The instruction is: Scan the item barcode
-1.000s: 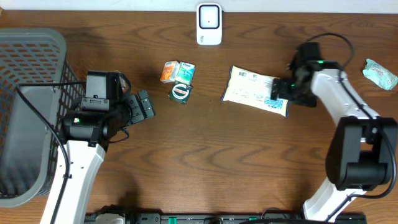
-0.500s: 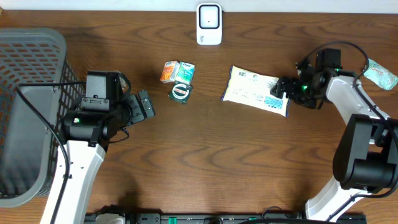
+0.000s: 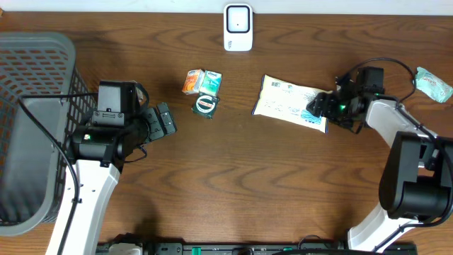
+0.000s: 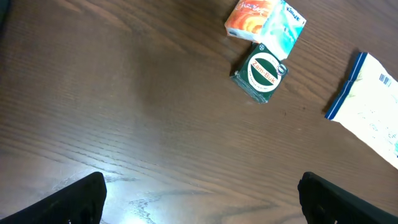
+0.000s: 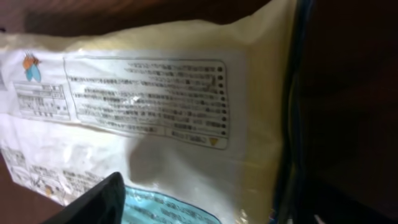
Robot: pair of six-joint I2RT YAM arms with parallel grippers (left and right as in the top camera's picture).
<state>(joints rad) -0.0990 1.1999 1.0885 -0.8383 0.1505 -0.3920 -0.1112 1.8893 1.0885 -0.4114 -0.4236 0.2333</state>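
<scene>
Target packet (image 3: 287,101) flat on table (image 3: 233,184), centre-right, long axis left-right, scanner (image 3: 238,27) beyond its left end. Nearer: right gripper (image 3: 316,108) at packet's right short edge, jaws partly apart astride it; actual pinch cannot be told. Farther off, left gripper (image 3: 164,122) wide open, empty.

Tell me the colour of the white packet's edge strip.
Blue; edge strip clearest in the left wrist view.

I am looking over a brown wooden table (image 3: 233,184). A white scanner (image 3: 238,27) is standing at its far edge. An orange packet (image 3: 192,81), a teal packet (image 3: 211,81) and a green box (image 3: 205,105) are lying clustered mid-table. A white pouch (image 3: 287,103) is lying to their right, and a grey basket (image 3: 35,85) is sitting at the left end.
</scene>
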